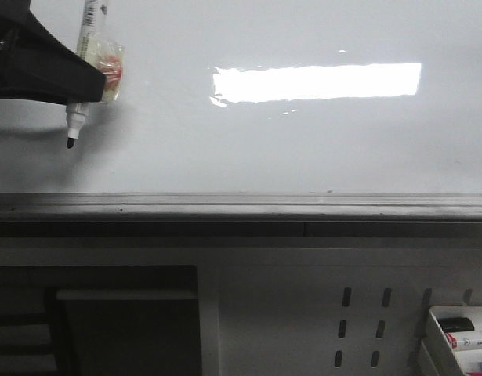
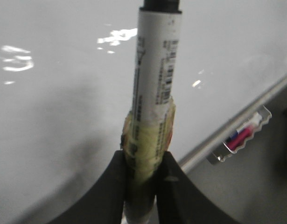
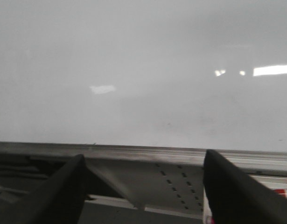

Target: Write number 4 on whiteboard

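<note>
The whiteboard is a glossy white-grey board with a bright rectangular glare and a grey metal rail along its near edge. No number 4 shows on it; its surface is blank. My left gripper at the far left is shut on a white marker wrapped in yellowish tape. The marker's black tip points down, close over the board; I cannot tell if it touches. In the left wrist view the fingers clamp the taped marker. My right gripper is open and empty, in front of the board's rail.
A perforated grey panel lies below the rail. A white tray with spare markers sits at the front right, also showing in the left wrist view. A dark recess is at the front left.
</note>
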Controlling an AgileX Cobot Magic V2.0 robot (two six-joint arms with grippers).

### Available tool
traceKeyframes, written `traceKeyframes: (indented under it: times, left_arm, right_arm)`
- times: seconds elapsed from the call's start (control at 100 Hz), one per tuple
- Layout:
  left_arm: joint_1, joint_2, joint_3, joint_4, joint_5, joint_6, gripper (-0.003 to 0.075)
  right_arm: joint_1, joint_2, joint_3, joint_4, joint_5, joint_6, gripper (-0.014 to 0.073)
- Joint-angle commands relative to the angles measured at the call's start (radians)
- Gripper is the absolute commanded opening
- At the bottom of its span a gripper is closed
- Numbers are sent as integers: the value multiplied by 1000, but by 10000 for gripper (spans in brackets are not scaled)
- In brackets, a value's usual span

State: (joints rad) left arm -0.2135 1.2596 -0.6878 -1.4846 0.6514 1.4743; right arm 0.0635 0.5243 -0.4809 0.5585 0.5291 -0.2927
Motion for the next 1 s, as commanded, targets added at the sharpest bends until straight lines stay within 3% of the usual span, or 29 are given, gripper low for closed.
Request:
traceKeyframes:
  times: [0.0,0.13,0.25,0.43,0.7,0.99]
  left_arm:
    - [-71,-60,-29,67,38,8,-21]
    - [-224,-101,-29,197,-68,8,-21]
    - [-379,-103,-29,275,-197,6,-21]
    - [-551,-101,-29,335,-369,2,-21]
    - [-628,-69,-48,344,-429,2,-21]
    - [-633,-13,-132,377,-409,2,-21]
  right_arm:
    - [-4,60,-61,189,-1,-187,468]
    - [-4,180,-132,454,166,-510,468]
    - [-4,307,-214,557,334,-616,468]
    - [-4,465,-348,563,552,-628,468]
    - [9,577,-485,578,664,-628,468]
    - [173,638,-561,436,582,-562,468]
